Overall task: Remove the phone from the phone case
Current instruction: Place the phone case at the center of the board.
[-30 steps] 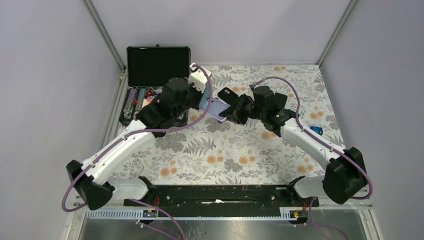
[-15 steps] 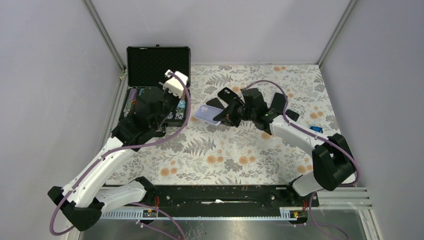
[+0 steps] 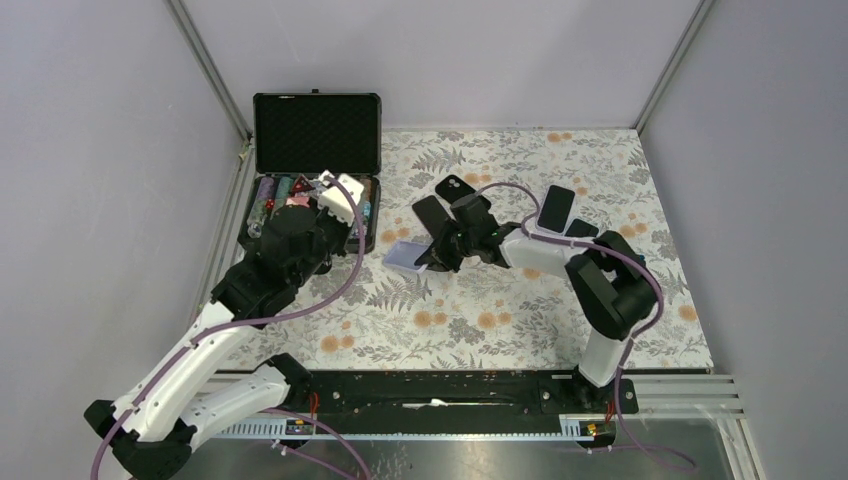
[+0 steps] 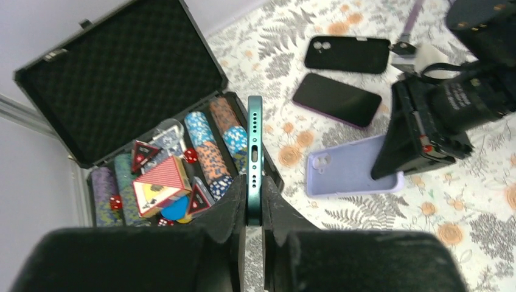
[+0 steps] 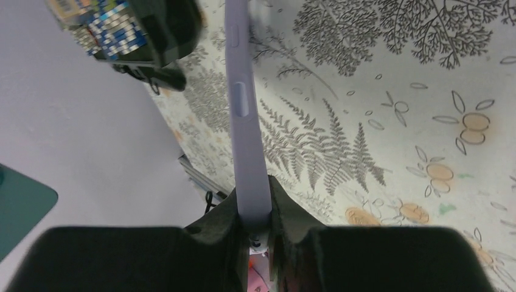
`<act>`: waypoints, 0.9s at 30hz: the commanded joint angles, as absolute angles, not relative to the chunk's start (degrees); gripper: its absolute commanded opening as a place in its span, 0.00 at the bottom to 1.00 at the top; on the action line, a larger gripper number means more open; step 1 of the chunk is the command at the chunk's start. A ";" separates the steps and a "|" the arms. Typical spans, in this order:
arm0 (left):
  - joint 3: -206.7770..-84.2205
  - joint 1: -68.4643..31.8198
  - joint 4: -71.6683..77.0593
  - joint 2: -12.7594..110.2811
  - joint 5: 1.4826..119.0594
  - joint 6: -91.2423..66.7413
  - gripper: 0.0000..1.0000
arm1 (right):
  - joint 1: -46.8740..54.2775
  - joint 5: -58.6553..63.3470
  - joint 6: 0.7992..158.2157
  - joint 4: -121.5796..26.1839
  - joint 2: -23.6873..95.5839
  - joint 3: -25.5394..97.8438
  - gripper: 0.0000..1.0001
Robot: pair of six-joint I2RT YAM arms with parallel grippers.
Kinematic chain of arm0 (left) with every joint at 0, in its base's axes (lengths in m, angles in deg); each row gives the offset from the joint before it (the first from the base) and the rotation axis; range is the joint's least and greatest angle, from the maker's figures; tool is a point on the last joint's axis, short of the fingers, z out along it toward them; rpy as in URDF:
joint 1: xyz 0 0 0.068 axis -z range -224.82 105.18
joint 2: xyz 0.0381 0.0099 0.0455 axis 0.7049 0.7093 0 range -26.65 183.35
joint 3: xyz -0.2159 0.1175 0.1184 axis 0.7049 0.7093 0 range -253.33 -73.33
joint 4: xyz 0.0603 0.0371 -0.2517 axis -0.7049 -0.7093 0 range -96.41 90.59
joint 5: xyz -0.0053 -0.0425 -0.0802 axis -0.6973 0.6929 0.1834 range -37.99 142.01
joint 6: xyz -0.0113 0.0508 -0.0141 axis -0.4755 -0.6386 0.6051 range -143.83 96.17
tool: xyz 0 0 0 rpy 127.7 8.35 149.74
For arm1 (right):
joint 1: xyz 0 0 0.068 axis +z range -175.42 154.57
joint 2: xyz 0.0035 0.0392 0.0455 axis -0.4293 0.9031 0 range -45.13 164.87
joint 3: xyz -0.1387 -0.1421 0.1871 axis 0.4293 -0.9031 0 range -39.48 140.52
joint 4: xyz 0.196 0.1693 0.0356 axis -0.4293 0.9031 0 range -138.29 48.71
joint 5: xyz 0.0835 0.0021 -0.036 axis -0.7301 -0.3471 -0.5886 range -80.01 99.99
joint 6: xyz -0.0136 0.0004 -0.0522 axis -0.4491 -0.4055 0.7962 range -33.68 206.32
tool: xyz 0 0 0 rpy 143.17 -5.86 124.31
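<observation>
- The left fingers point(image 4: 234, 207) are clenched on the phone point(image 4: 254, 152), pinching its two faces. It stands on edge between them, with the dark green rim, speaker holes and port facing the left wrist camera.
- The right fingers point(image 5: 222, 219) are clamped on one end of the lilac phone case point(image 5: 245, 115). Its camera cut-out faces up and nothing fills it.
- A second ago both sets of fingers met near the middle of the desk point(image 3: 480, 310), with the phone and the lilac phone case together between them.
- Now the left arm has swung left and toward the front and taken the phone with it. The right arm has carried the lilac phone case point(image 3: 405, 257) lower and a little to the left.
- We judge that the separation is made. The phone is bare in the left fingers, above the open black carrying case point(image 3: 316, 130) and its poker chips point(image 4: 210, 146). The emptied case stays with the right fingers near the desk's middle.
- We cannot tell whether its free end rests on the desk.
- What probably remains is to set both pieces down. Lowering the phone where it hangs would land it on the chips.
- Just behind the right fingers lie a black phone case point(image 3: 455, 187) and a dark phone point(image 3: 432, 213). A second phone point(image 3: 556, 207) lies nearer the right edge.
- We find no legible brand or label. The phone's rim is bare and the print on the chips and small boxes is too fine to read.
</observation>
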State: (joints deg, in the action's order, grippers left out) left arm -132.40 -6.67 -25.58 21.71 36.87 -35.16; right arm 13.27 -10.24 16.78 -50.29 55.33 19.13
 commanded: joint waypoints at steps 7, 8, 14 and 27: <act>-127.58 -6.72 -23.36 21.21 47.94 -37.99 0.00 | 15.24 -6.47 19.49 -46.40 61.49 24.88 0.49; -127.03 -6.62 -23.25 21.62 47.78 -38.77 0.00 | 15.21 -5.85 20.36 -45.84 59.86 24.23 0.56; -123.78 -5.10 -22.96 23.50 45.22 -43.71 0.00 | 14.05 -4.60 24.15 -44.11 53.09 19.75 0.85; -118.39 2.86 -20.70 32.10 41.13 -59.26 0.00 | 0.78 -6.20 24.34 -42.11 41.06 7.11 0.83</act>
State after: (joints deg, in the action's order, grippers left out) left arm -120.53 0.15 -27.59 30.67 43.98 -51.32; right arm 6.93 -4.71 23.95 -43.43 44.19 10.91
